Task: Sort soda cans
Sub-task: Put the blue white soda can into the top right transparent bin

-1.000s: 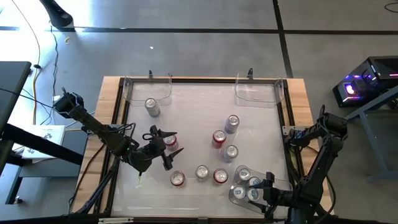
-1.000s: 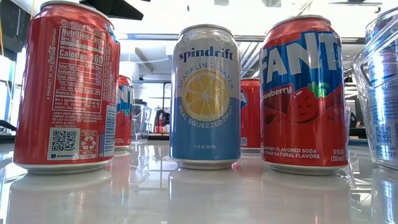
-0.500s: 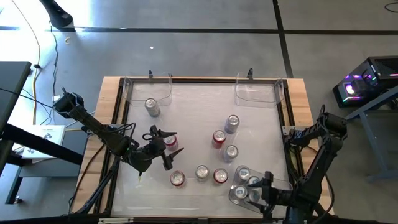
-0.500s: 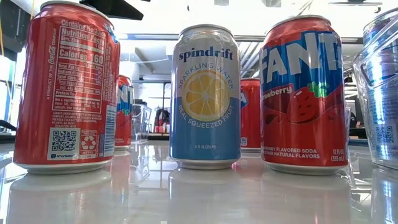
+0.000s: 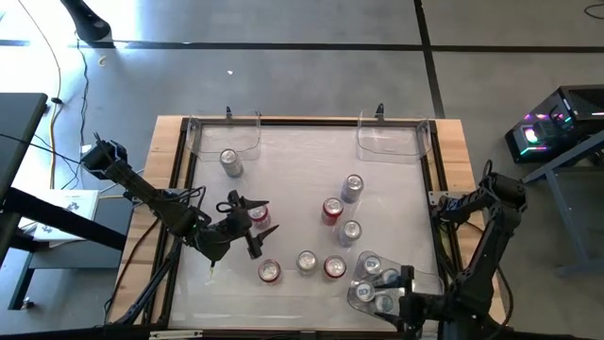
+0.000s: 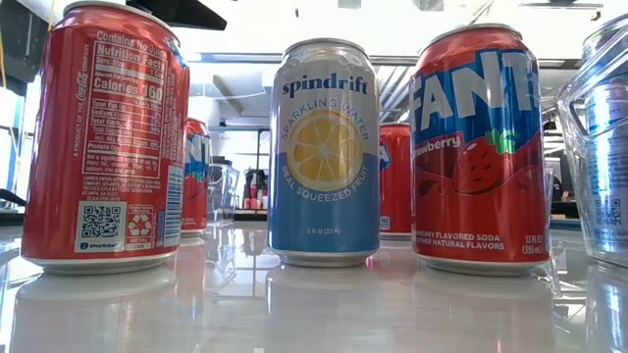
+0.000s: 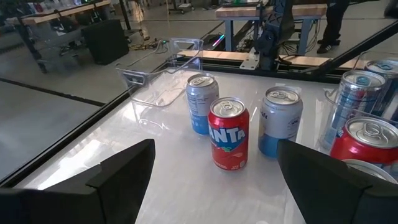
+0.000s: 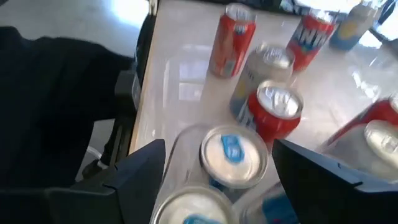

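Note:
Several soda cans stand upright on the white table. In the high view there are a silver can (image 5: 230, 162), blue-grey cans (image 5: 351, 187) (image 5: 350, 230), a red Fanta can (image 5: 330, 210) and a near row (image 5: 306, 262). My left gripper (image 5: 251, 225) (image 7: 214, 186) is open well above the table on the left, with a red can (image 5: 259, 215) close by its fingertips. My right gripper (image 5: 404, 286) (image 8: 217, 186) is open above the near right clear bin (image 5: 421, 276), which holds several cans (image 8: 233, 152).
Two clear bins with nothing in them sit at the far edge (image 5: 226, 137) (image 5: 392, 137). A dark frame borders the table (image 5: 179, 179). In the low view a Coke can (image 6: 103, 137), a Spindrift can (image 6: 324, 152) and a Fanta can (image 6: 478, 147) stand close together. Bare table lies around the far middle.
My right arm has drawn back a little toward the table's near edge, its gripper staying open over the near right bin.

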